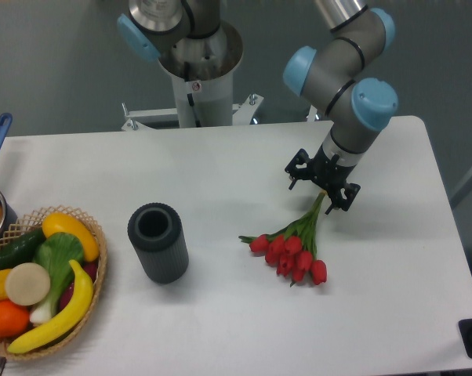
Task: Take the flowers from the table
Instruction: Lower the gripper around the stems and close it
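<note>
1. While the flowers point(292, 249) lie flat on the table point(220, 164), right of centre, the gripper point(321, 189) is seen poised directly over the upper end of their stems.
2. The two fingers are spread apart, one to either side of the stem bundle, and nothing is held between them; whether the tips touch the tabletop cannot be told.
3. The long axis of the bunch runs from the red buds at lower left up to the stem ends at upper right, so the heads lie below and left of the gripper while the stems pass beneath it.
4. The line between the fingers is set roughly across that axis, which is judged to suit a closing grasp on the stems rather than on the buds.
5. Two arms are present, and the one at work, on the right, is the nearer to the flowers.
6. A dark ribbed cylinder point(157, 241) and a wicker basket point(95, 294) of produce stand well to the left, apart from the bunch.
</note>
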`<state>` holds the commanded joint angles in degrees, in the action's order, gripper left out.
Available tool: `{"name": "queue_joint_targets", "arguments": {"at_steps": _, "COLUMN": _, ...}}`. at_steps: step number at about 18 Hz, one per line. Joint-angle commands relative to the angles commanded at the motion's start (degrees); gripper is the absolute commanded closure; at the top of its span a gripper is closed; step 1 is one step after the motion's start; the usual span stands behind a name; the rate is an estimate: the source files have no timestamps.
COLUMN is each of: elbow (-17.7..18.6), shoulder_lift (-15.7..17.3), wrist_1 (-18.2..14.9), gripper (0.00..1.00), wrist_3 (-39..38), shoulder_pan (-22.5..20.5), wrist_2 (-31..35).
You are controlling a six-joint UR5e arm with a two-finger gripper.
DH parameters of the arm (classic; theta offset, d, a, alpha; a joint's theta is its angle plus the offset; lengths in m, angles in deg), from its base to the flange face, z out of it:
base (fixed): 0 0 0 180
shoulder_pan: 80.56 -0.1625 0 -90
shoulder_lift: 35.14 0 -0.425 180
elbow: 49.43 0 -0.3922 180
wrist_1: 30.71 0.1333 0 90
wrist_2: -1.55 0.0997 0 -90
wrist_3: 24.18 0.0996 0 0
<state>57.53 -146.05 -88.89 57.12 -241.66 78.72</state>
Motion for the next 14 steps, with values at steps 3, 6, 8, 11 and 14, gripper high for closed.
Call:
{"name": "queue_joint_targets", "arguments": {"at_steps": 3, "elbow": -0.1, "shoulder_lift": -0.6, "wrist_1": 0.1, "gripper": 0.0, "wrist_3": 0.1, "shoulder_pan": 0.0, "wrist_2": 0.0}}
{"name": "queue_joint_targets", "arguments": {"at_steps": 6, "elbow": -0.2, "shoulder_lift": -1.4, "wrist_1": 0.8, "gripper": 0.0, "wrist_3": -0.1, "shoulder_pan": 0.0, "wrist_2": 0.0}}
{"name": "queue_joint_targets", "arguments": {"at_steps": 8, "elbow": 0.3, "shoulder_lift": -1.8, "wrist_1": 1.6, "gripper": 0.0, "wrist_3": -0.1, "shoulder_pan": 0.0, "wrist_2": 0.0}}
{"name": "queue_joint_targets", "arguments": {"at_steps": 11, "elbow": 0.4, "shoulder_lift": -2.5, "wrist_1": 1.8, "gripper": 0.0, "wrist_3": -0.1, "shoulder_pan": 0.1, "wrist_2": 0.1}}
{"name": "queue_joint_targets", "arguments": {"at_steps": 14, "elbow": 0.4, "shoulder_lift": -2.6, "wrist_1": 1.9, "gripper": 0.02, "wrist_3": -0.1, "shoulder_pan": 0.1, "wrist_2": 0.1}}
